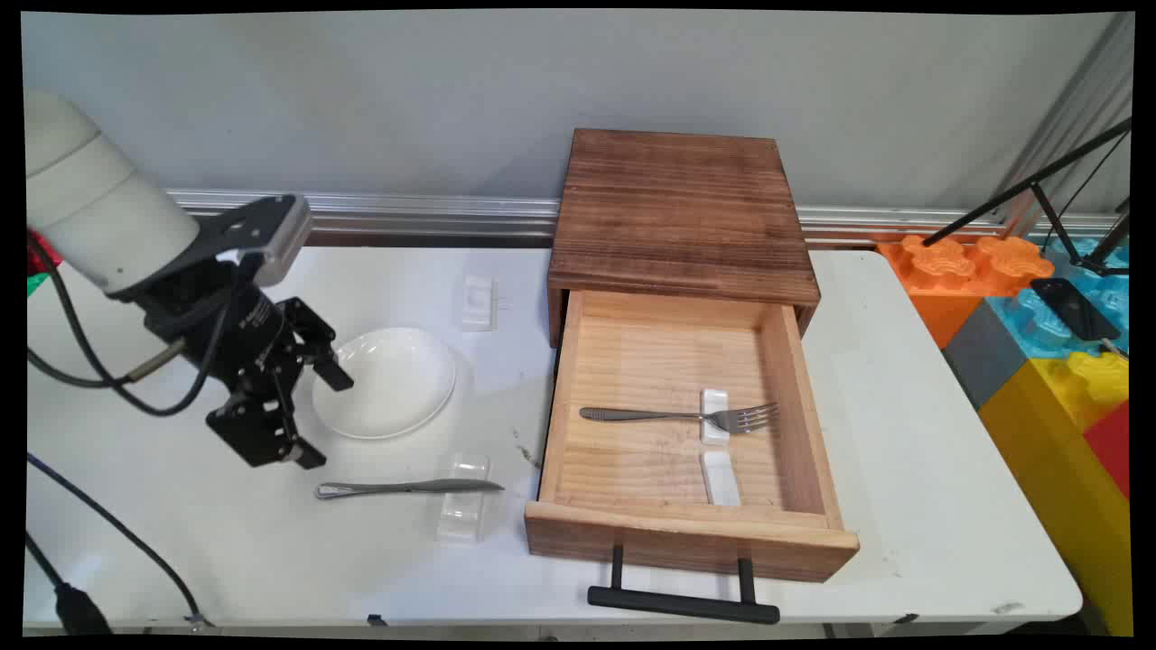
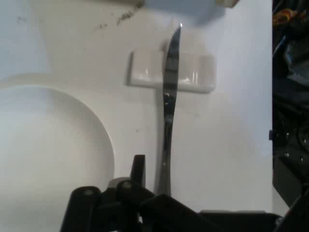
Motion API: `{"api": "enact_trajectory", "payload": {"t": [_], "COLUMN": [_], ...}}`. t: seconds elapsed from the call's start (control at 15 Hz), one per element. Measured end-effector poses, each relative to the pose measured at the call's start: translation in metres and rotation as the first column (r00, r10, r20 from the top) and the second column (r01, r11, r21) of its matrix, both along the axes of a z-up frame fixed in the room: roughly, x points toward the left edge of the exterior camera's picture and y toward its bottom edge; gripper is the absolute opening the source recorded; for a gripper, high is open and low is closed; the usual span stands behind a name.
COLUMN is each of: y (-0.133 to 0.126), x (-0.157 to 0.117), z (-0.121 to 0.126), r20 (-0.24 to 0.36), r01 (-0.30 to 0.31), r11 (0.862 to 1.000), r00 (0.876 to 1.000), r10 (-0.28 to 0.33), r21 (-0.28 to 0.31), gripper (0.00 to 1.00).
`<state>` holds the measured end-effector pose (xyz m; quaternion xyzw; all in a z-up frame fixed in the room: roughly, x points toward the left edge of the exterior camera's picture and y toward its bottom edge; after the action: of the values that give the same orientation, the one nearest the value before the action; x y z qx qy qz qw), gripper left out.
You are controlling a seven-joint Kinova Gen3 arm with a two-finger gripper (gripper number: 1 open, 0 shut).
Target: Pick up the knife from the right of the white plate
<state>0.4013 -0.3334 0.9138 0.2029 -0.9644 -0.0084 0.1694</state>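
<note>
Steel table knife [image 1: 406, 488] is lying just right of and nearer than your gripper [image 1: 318, 411], its long axis running left-right, blade resting on a white rest [image 1: 462, 507]. You're hovering with fingers spread, empty, beside the white plate [image 1: 386, 382].

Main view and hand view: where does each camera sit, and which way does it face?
Main view: fixed above the table's near side, looking down across it to the wall; the arm and gripper enter at left.
Hand view: on the hand, looking along the gripper down at the table; its black linkage rises from the bottom edge.
Shared: the knife on its white rest, and the white plate.
</note>
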Motion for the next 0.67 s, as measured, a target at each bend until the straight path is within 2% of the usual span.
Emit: {"api": "enact_trajectory", "payload": {"t": [0.67], "y": [0.006], "x": [0.003], "z": [-0.055], "r20": [0.012], "r01": [0.036], "r11": [0.999], "r00": [0.999], "r10": [-0.036], "r21": [-0.026], "gripper": [1.00]}}
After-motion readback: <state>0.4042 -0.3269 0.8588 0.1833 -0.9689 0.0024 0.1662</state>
